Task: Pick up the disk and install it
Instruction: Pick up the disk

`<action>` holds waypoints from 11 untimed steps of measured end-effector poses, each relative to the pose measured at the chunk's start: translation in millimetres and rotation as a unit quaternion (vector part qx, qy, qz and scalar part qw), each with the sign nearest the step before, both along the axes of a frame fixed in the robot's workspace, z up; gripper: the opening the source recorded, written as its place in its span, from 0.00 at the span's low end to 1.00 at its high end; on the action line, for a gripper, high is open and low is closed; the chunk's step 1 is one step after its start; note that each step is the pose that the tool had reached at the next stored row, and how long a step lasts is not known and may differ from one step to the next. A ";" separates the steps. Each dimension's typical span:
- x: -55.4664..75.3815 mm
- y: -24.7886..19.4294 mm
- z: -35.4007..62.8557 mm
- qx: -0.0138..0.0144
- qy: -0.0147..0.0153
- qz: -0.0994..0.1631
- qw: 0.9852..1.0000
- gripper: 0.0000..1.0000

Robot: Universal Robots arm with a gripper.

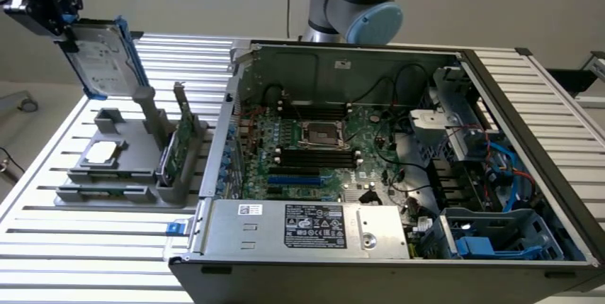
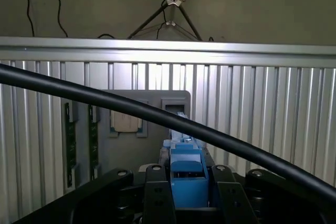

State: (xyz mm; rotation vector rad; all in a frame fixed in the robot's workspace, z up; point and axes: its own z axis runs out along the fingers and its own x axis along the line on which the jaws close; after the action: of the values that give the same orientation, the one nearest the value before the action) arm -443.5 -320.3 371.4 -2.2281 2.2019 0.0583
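**Gripper.** The gripper (image 1: pixel 64 26) is sitting at the upper corner on the exterior view's left, at the far side of the slatted aluminium table (image 1: pixel 85 247). Its jaws are clamping on the disk (image 1: pixel 104 56). In the wrist view, the 2 black fingers (image 2: pixel 157 195) are pressing against the blue rail of the disk (image 2: pixel 186 169) from either side.

**Disk.** The disk is hanging on edge, slightly tilted, with its white label facing the exterior view's camera and 1 blue rail showing along the edge nearer the computer case (image 1: pixel 529 127). It is lifted clear of the base of the grey fixture tray (image 1: pixel 123 192). A grey upright post (image 1: pixel 144 102) of the tray is appearing just beside the disk's lower corner; contact cannot be determined.

**Fixture tray.** The tray is carrying 1 small square silver chip (image 1: pixel 102 152), 1 green circuit card (image 1: pixel 175 144) standing on edge and 2 narrow green memory sticks in slots.

**Computer case.** The case is lying open beside the tray, on the exterior view's right, well apart from the disk. The motherboard (image 1: pixel 312 141) and a blue drive cage (image 1: pixel 501 237) are showing inside.

**Cable.** A black cable (image 2: pixel 105 98) is crossing the wrist view in front of the tray.
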 end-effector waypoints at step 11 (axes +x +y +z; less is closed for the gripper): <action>39.9 -9.4 49.9 0.000 0.001 0.000 1.000 0.33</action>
State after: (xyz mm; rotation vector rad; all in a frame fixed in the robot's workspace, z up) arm -403.6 -329.7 421.3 -2.2289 2.2022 0.0597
